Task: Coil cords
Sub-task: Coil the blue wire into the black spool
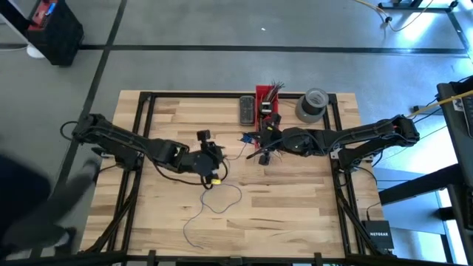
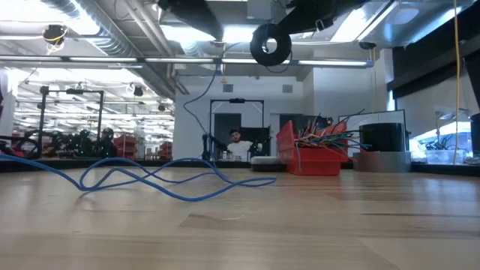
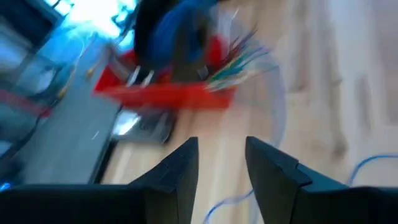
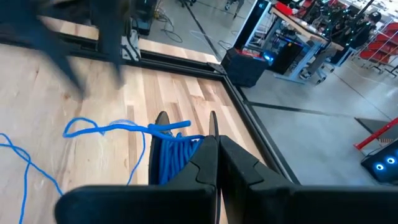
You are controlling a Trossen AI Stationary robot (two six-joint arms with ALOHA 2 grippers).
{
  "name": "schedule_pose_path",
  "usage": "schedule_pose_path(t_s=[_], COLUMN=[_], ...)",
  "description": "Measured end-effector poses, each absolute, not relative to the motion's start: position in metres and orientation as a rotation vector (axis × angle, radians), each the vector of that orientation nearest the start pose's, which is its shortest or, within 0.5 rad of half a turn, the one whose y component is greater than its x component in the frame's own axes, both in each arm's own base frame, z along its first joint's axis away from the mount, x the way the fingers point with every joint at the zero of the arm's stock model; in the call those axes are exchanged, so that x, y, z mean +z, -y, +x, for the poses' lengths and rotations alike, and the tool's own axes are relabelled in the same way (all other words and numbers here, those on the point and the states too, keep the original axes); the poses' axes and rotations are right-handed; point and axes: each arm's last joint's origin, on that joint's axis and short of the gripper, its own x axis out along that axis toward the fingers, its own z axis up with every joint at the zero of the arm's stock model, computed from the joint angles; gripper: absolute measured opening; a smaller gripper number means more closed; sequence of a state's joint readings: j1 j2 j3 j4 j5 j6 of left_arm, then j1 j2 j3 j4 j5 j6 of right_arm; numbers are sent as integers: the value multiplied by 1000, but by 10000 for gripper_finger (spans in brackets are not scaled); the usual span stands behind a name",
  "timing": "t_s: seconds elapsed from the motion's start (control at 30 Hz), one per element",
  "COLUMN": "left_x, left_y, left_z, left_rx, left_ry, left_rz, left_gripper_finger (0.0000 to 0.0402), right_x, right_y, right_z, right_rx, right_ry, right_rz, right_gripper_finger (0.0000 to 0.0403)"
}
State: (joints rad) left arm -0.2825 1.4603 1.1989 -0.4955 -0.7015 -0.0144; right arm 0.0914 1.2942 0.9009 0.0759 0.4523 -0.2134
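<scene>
White "NETGEAR" lettering marks a black box (image 1: 378, 233) beside the worktop (image 1: 295, 214). We see right fingers (image 4: 216, 146) clenched on blue cords (image 4: 171, 155); left fingers (image 3: 221, 163) released.

Two dark, near-black jointed arms, slim segmented links with bulkier rounded joint housings. Left gripper (image 3: 221, 171): two matte black wedge-shaped fingers (image 3: 177, 174), angular facets. Right gripper (image 4: 216, 158): matching flat black fingers. Small yellow marking near left arm's wrist, possibly tag. Thin black cables trail beside arm bases.
</scene>
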Motion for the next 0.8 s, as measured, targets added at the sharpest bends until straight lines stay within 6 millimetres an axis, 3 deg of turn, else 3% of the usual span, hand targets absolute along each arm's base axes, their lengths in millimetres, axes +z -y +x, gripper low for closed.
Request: schedule_pose_path(t_s=[0.13,0.4,0.63,0.8], left_x=[290,284,278,279], left_y=[70,54,57,56], left_z=[313,319,323,323], left_rx=[242,282,160,160], left_ry=[-632,-657,-685,-683], left_rz=[349,320,323,324], left_gripper_finger=[127,127,125,78], right_x=[290,290,290,290], right_y=[-14,-14,-14,-14], right_z=[286,286,286,286], right_rx=[-325,-325,-325,-325], right_ry=[-340,-342,-341,-341], right_rz=[-294,-294,-294,-294], right_gripper_finger=[8,8,8,8])
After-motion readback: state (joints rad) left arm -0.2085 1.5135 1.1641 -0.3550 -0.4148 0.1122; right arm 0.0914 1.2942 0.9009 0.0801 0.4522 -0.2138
